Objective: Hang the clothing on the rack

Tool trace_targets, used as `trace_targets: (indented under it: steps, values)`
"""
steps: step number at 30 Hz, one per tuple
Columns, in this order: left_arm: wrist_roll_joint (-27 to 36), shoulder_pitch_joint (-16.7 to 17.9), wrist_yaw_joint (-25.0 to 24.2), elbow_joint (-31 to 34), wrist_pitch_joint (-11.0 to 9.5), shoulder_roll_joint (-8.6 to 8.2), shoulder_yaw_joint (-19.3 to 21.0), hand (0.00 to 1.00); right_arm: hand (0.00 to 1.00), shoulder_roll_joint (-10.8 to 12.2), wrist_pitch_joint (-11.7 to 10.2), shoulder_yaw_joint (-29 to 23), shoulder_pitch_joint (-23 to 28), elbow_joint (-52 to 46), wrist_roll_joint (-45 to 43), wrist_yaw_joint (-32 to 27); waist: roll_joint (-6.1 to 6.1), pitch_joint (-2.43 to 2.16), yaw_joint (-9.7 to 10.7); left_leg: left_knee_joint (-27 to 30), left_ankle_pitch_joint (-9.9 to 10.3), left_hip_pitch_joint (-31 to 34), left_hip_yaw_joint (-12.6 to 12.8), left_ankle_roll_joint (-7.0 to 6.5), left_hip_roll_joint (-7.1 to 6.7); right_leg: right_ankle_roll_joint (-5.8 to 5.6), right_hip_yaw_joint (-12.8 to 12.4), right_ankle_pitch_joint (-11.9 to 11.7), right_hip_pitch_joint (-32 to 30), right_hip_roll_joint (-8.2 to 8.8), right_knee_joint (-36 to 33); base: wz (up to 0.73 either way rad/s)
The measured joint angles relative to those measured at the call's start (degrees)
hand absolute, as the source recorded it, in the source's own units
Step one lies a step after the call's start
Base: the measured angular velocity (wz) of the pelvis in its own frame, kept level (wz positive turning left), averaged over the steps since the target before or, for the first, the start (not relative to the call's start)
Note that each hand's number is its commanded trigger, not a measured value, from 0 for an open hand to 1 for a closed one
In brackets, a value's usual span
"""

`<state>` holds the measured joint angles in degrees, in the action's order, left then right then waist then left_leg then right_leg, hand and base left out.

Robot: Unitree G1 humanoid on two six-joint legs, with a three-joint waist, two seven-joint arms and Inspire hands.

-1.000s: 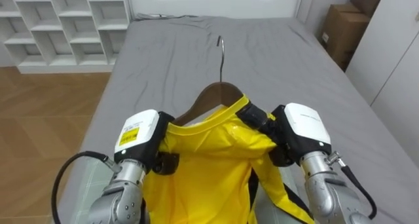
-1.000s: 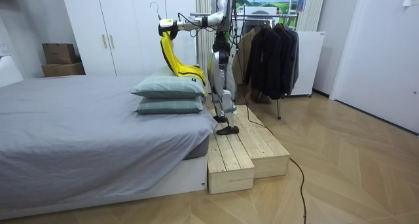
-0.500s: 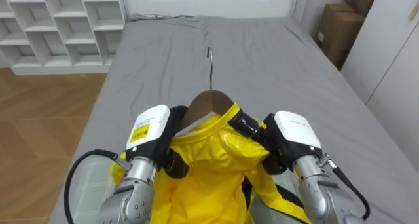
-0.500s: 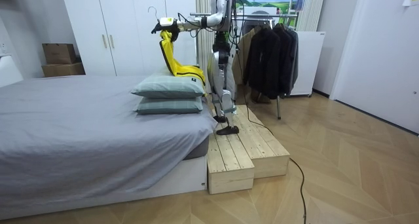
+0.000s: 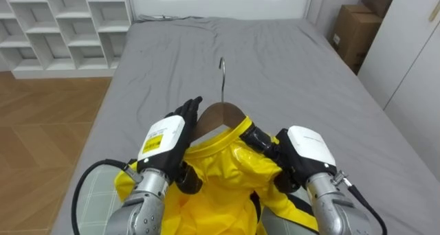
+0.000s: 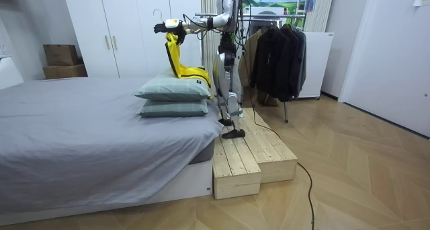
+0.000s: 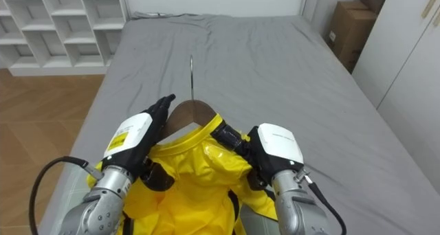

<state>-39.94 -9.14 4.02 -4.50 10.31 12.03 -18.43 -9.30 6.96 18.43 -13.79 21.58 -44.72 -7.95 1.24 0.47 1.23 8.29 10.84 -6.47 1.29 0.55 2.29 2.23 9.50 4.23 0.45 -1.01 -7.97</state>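
A yellow garment (image 5: 220,173) hangs on a wooden hanger (image 5: 221,115) whose metal hook (image 5: 222,73) points away from me over the bed. My left hand (image 5: 172,135) is open, its straight fingers lying along the hanger's left shoulder. My right hand (image 5: 299,156) is shut on the garment's collar at the hanger's right shoulder. In the room view I stand on a wooden platform (image 6: 252,156) at the bed's foot end, arms stretched out, with the garment (image 6: 176,55) held up above the pillows.
The grey bed (image 5: 289,63) lies below and ahead. White shelves (image 5: 62,22) stand at the far left, a cardboard box (image 5: 350,36) at the far right. Two pillows (image 6: 173,99) lie under the garment. A rack of dark clothes (image 6: 279,52) stands behind me.
My left hand has let go of the garment and straightened its fingers along the hanger. The right hand keeps its grip. The hanger has dropped slightly in the view.
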Motion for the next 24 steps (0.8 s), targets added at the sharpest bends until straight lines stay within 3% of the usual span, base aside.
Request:
trace_targets:
  steps: [12,16,24]
  values:
    - [4.54,0.42,0.02,-0.01,-2.29,-0.02,0.34,0.0,1.0,-0.09,-2.54,-3.98,1.87,2.3,0.89,-0.81,-0.27,0.09,-0.21,0.04,0.0,-0.61,0.5,0.0,0.01,-0.02,-0.96,0.05,0.46,-0.11,-0.24,-0.01]
    - [4.49,0.42,0.59,-0.01,-3.82,0.1,1.98,0.0,1.0,-1.19,-2.71,-4.16,1.91,4.49,0.39,-1.27,-0.32,0.09,-0.26,0.0,0.01,-1.09,1.23,0.01,-0.02,-0.07,-1.52,0.32,0.42,-0.08,-0.84,-0.08]
    - [6.66,0.6,2.5,0.19,-4.12,0.15,6.23,0.0,1.0,-4.17,-4.6,-8.54,3.31,4.3,-1.94,-4.03,-0.59,-0.13,-0.03,0.01,0.01,-1.1,1.32,0.01,0.03,-0.05,-1.35,0.31,0.47,-0.09,-0.8,0.0]
